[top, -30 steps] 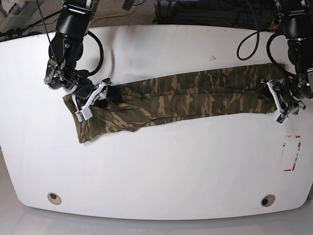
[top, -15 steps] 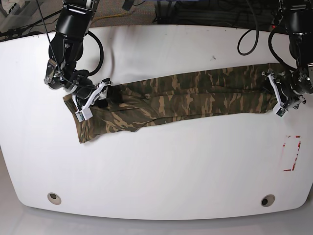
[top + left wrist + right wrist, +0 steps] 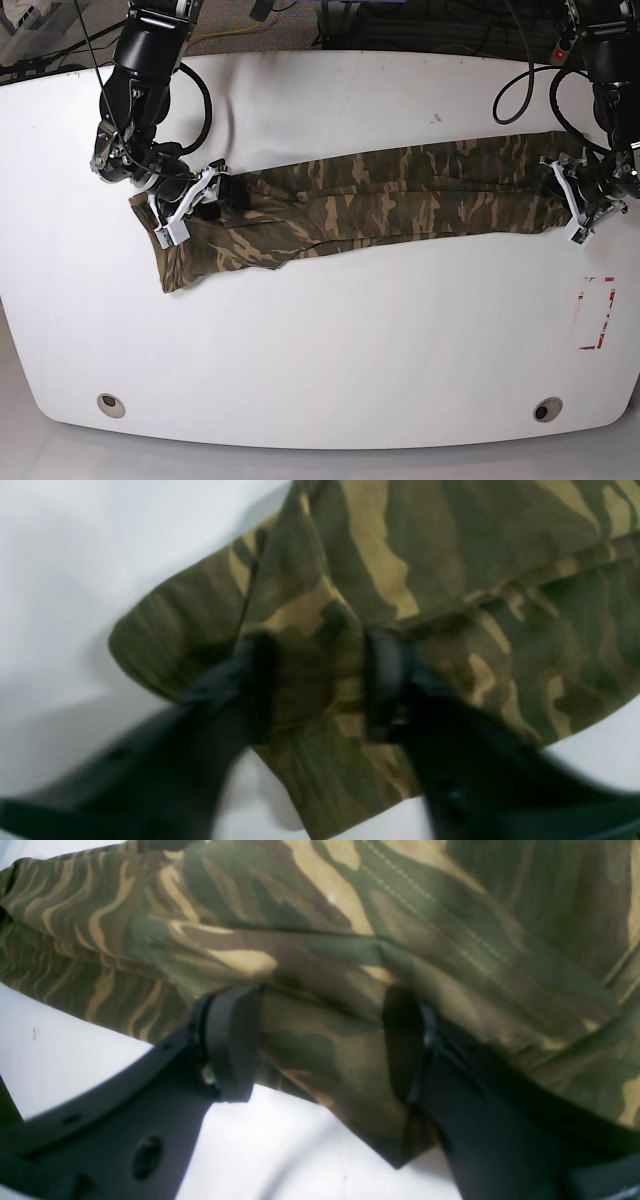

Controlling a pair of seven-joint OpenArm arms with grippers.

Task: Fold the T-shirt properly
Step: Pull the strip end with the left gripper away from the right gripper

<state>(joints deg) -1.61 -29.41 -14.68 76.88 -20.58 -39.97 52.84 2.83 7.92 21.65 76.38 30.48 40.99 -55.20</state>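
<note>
- I see the T-shirt [image 3: 370,200] lying across the upper middle of the white table [image 3: 320,340], already gathered into a long narrow band that runs from one arm to the other.
- Its end on the base view's left is wider and crumpled, sagging toward the near side; the end on that view's right is narrower and tidier, with layered folded edges.
- In the left wrist view the cloth's corner curls over bare table, and a bunch of fabric sits between the black fingers [image 3: 385,680].
- My left gripper [image 3: 578,205] is at the band's narrow end. Its jaws have fabric between them and are still closing around it; the picture is blurred, but the clamp is not yet complete.
- My right gripper [image 3: 185,205] sits at the wide end with its jaws spread apart over the cloth; the pads [image 3: 232,1040] straddle a fold without pinching it.
- The whole near half of the table is bare white surface, giving plenty of room to move toward me.
- A red-marked rectangle [image 3: 596,312] lies near the table's edge, below the left gripper, apart from the cloth.
</note>
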